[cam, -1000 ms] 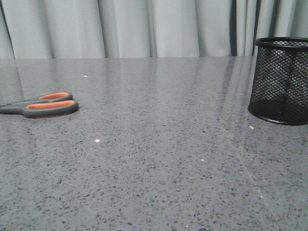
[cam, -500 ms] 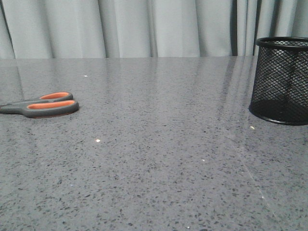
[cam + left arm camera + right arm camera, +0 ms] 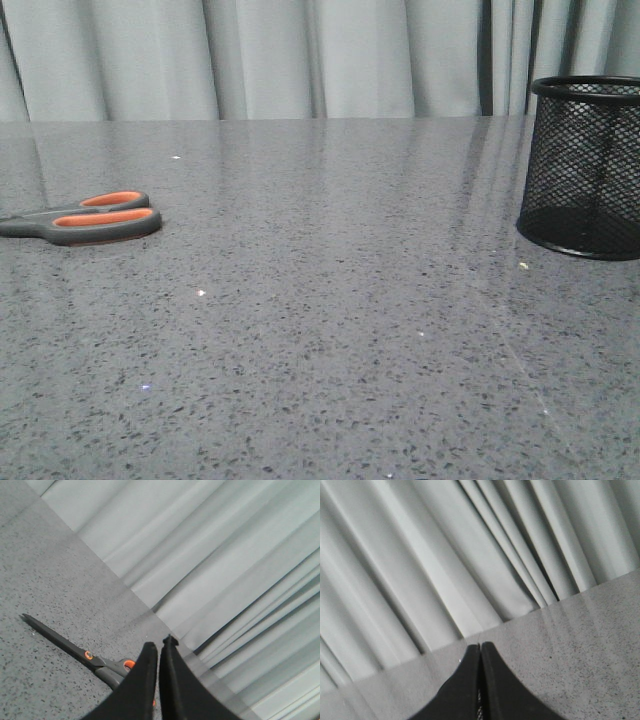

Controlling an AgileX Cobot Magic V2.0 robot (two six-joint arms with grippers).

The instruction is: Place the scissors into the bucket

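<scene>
Both jaws are seen pressed together, left gripper (image 3: 158, 647) and right gripper (image 3: 480, 646) alike, apparently holding nothing. Scissors (image 3: 85, 218) are laid flat at the table's (image 3: 330, 300) left; the bucket (image 3: 583, 167) stands far right.

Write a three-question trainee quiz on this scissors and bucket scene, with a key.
1. True or false: the scissors lie flat on the table, on the left in the front view.
2. Multiple choice: the bucket is A) tipped over, B) upright at the far right, C) held by a gripper.
3. Short answer: how do the left gripper and right gripper stand?

Key: 1 true. 2 B. 3 both shut, holding nothing.
</scene>
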